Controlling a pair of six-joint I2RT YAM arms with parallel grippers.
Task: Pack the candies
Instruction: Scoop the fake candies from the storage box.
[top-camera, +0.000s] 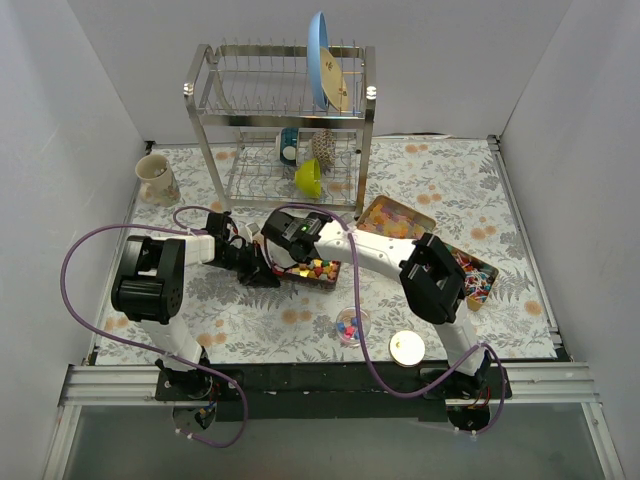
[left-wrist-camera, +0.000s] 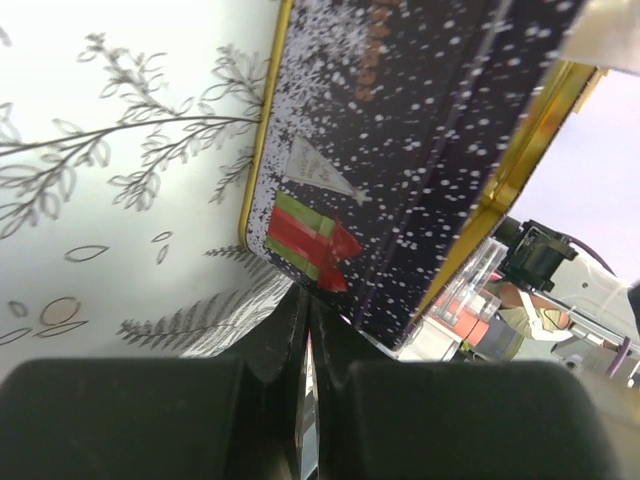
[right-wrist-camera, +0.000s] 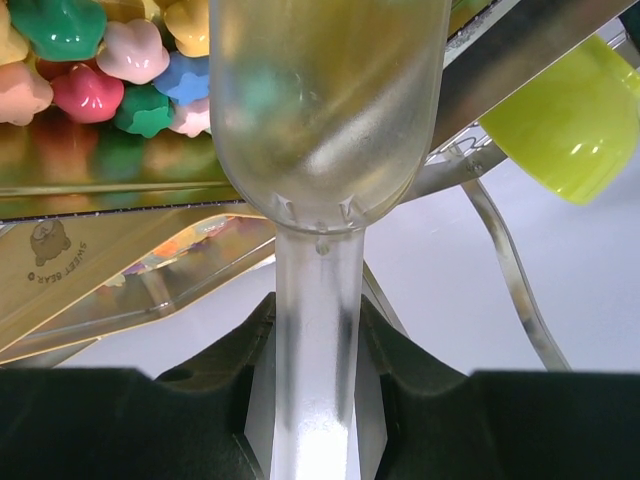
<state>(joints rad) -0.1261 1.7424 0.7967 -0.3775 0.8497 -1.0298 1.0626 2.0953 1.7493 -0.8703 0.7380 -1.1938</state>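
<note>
In the middle of the top view, the left gripper (top-camera: 258, 268) is up against the left end of a dark tin (top-camera: 312, 270). In its wrist view the fingers (left-wrist-camera: 270, 350) are pressed narrow. Only a thin sliver shows between them, right at the corner of the tin's snow-flecked, gold-rimmed side, so it looks clamped on the tin's edge.

The right gripper (right-wrist-camera: 318, 320) comes in from the right, over the same tin. Its fingers are closed around the handle of a clear plastic scoop (right-wrist-camera: 320, 110). The scoop's bowl hangs just over the tin's gold inside, and I cannot tell whether it carries anything.

The candies (right-wrist-camera: 110, 60) lie heaped in that tin: pink, green, blue and yellow flower-shaped pieces at the upper left of the right wrist view. More sit in a small clear cup (top-camera: 349, 325) below the tin, near the front edge. Others fill an open tin (top-camera: 472, 277) at centre right, partly hidden behind the right arm. A gold tray (top-camera: 395, 217) lies just above and to the right of the dark tin, with orange bits on it too small to name.

A round gold lid (top-camera: 407, 346) rests beside the cup. At top centre stands a steel dish rack (top-camera: 280, 100) with a blue plate (top-camera: 319, 60) upright on top and a yellow-green bowl (top-camera: 308, 177) on its lower shelf. A cream mug (top-camera: 157, 178) sits at upper left on the floral tablecloth (top-camera: 250, 320).
</note>
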